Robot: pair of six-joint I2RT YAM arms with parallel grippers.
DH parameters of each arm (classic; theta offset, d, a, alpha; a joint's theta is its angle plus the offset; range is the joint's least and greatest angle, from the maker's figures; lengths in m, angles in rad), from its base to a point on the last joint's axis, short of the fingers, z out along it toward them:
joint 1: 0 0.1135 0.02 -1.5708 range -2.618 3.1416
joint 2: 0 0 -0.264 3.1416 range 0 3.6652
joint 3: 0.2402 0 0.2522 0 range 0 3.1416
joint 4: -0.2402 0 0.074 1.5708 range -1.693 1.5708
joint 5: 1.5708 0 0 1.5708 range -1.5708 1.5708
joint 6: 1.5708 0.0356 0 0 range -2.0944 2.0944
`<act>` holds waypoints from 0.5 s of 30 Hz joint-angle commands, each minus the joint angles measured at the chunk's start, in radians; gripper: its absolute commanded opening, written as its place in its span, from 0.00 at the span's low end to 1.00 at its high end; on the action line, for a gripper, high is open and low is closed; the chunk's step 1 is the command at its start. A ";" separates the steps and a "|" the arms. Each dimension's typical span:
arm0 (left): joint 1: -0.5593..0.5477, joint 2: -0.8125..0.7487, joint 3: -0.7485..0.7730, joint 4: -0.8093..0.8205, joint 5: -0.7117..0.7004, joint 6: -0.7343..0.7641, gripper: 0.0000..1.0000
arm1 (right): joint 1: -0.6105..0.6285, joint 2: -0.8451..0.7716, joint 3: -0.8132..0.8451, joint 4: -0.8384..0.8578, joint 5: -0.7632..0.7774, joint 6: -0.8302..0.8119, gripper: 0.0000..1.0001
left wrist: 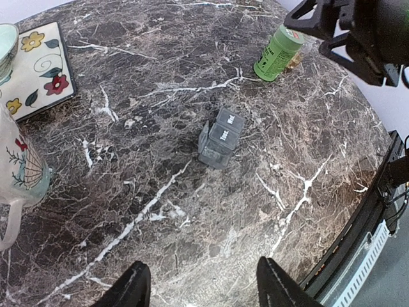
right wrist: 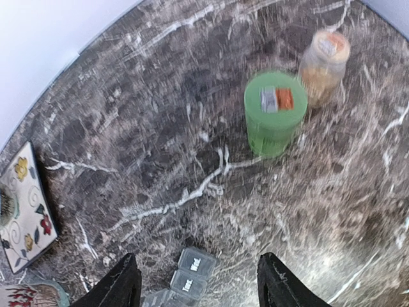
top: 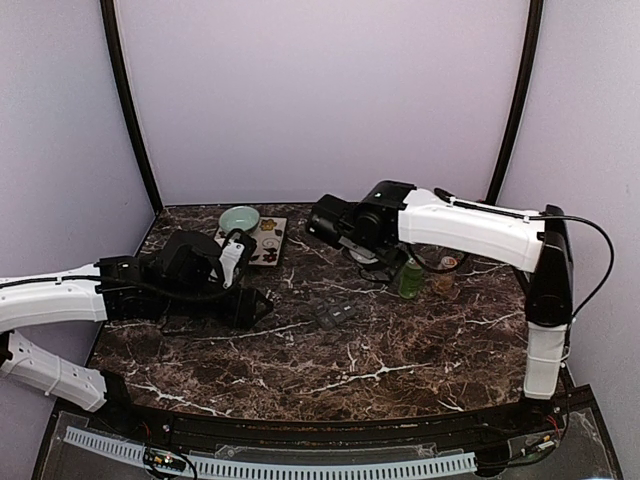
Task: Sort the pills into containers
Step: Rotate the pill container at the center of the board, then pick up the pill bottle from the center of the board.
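- Currently the containers (left wrist: pixel 220 137), a low grey strip of joined lidded boxes, sit near the middle of the worktop (left wrist: pixel 160 211), between the two arms.
- From the left hand (left wrist: pixel 201 268) the strip lies straight ahead and a touch to the right, apart from the fingertips. Its long axis runs away from that hand and slants rightward, so the hand faces one short end.
- The left hand is spread, with nothing between its fingers.
- From the right hand (right wrist: pixel 198 256) the strip shows at the bottom edge of the wrist view, between the two fingers and close under the hand. Its long axis slants there too.
- The right hand is also spread and holds nothing.
- The pills (right wrist: pixel 319 77) appear only as a blurred tan-yellow mass inside a small jar (right wrist: pixel 324 45). The jar stands just beside a green bottle (right wrist: pixel 275 112), ahead of the right hand and well apart from the left.
- By my judgement the right arm is nearer the jar, while the left squarely faces the strip. The coming move turns on the gap from jar to strip, with the bottle roughly between them.
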 commanded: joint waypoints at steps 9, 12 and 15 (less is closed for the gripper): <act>-0.002 0.040 0.062 0.044 0.034 0.032 0.62 | -0.182 -0.273 -0.253 0.171 -0.113 -0.621 0.65; -0.001 0.049 0.069 0.051 0.054 0.049 0.63 | -0.219 -0.282 -0.269 0.165 -0.162 -0.719 0.66; 0.002 0.059 0.074 0.056 0.068 0.064 0.63 | -0.255 -0.270 -0.254 0.147 -0.216 -0.789 0.67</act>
